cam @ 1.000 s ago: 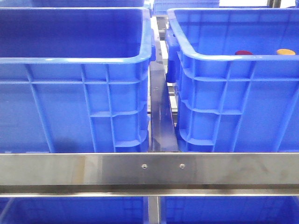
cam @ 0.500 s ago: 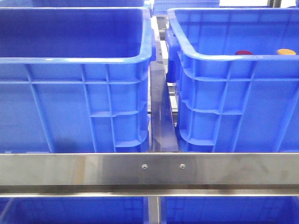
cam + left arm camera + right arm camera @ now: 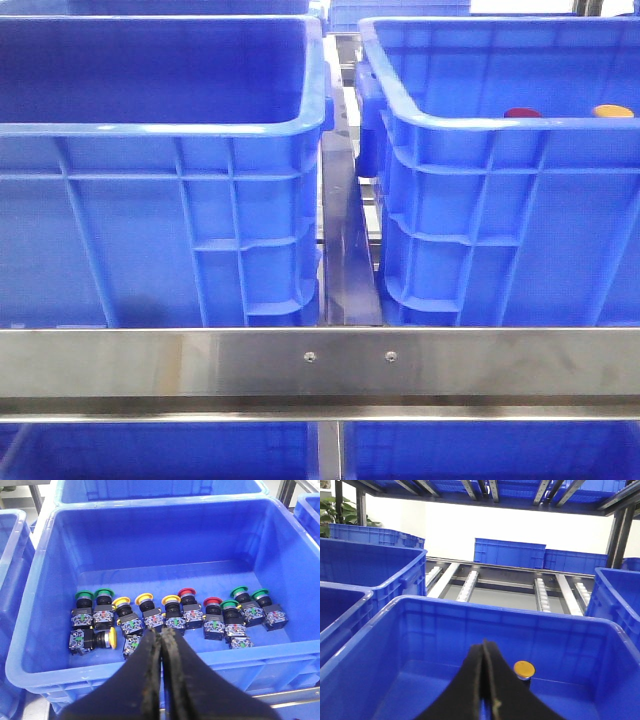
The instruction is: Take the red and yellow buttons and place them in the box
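Front view is filled by two crates side by side: a left crate [image 3: 160, 180] and the box [image 3: 510, 200] toward the right edge, where a red button [image 3: 520, 113] and a yellow button [image 3: 611, 111] are seen just over the rim. Mixed switches [image 3: 170, 617] are shown in a crate below the left gripper [image 3: 162, 645], clenched and empty. The right gripper [image 3: 484, 665] is likewise closed on nothing. With caps packed touching, a green one could be grabbed, or neighbours dragged.

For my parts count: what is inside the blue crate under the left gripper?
The crate holds push-button switches with green, yellow and red caps. The shut left gripper hides any behind its fingers.
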`<state>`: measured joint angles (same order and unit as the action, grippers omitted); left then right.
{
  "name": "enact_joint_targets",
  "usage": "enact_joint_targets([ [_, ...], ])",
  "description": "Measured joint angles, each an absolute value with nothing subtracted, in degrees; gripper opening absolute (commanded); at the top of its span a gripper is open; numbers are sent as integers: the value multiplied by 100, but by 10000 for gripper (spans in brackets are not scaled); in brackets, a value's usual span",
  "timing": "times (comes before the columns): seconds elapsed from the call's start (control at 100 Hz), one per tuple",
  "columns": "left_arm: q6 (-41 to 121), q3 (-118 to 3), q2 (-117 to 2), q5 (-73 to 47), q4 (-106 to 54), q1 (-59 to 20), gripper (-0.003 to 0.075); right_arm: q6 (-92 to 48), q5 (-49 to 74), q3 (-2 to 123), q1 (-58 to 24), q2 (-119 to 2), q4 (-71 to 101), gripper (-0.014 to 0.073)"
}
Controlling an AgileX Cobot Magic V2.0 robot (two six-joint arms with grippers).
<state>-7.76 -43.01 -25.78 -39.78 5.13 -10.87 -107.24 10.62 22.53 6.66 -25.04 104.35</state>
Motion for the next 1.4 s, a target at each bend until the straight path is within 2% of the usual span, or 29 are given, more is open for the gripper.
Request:
enact_joint_targets([
  [0.77,-776,-4301,-2578,-3978,513,-1087,-19,-10724,1072,2254,666,-2504,10435,-68],
  [0.95,-776,-4201,-2458,-3449,513,-1087,-19,-10724,1072,2254,666,-2504,10435,-68],
  [1.13,-681,-3494,-1992,-2430,513,-943,-19,-10724,1072,2254,666,-2504,10435,-68],
  [1.4,-667,-1948,-754,-1631,513,-412,-19,-10724,1072,2254,666,-2504,10435,-68],
])
